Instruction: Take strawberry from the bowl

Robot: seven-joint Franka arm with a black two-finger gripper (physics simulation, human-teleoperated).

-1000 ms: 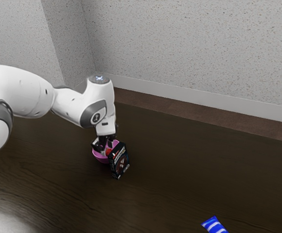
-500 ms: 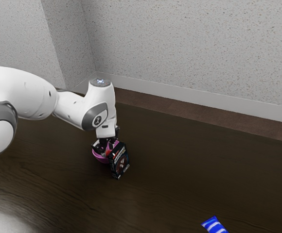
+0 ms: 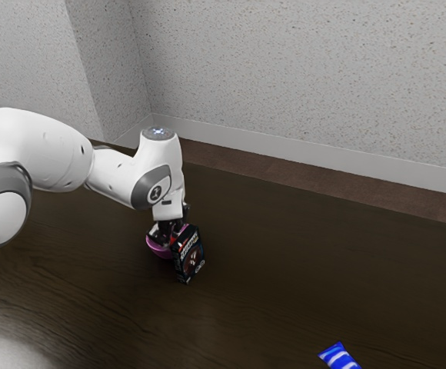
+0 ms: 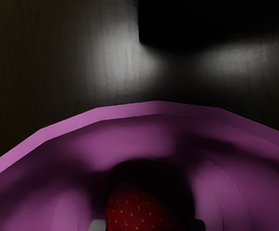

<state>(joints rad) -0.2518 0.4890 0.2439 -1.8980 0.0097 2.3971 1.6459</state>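
In the exterior view my gripper (image 3: 171, 232) reaches down into the pink bowl (image 3: 158, 247), with a bit of the red strawberry (image 3: 174, 239) showing beside it. The wrist view has the strawberry (image 4: 131, 210) low inside the bowl (image 4: 158, 108). My gripper (image 4: 148, 225) is shut on it there, one fingertip against each side. The far side of the berry lies in dark shadow. Part of the bowl is hidden behind a box in the exterior view.
A black box (image 3: 188, 255) with printed lettering stands upright against the bowl's near side. Far off, at the exterior view's lower right, lies a blue-and-white packet (image 3: 338, 357). The dark wooden table (image 3: 284, 261) runs toward the wall.
My hand has dropped slightly lower into the bowl, and its fingers have drawn closer together around the strawberry. Bowl, box and packet stand as before.
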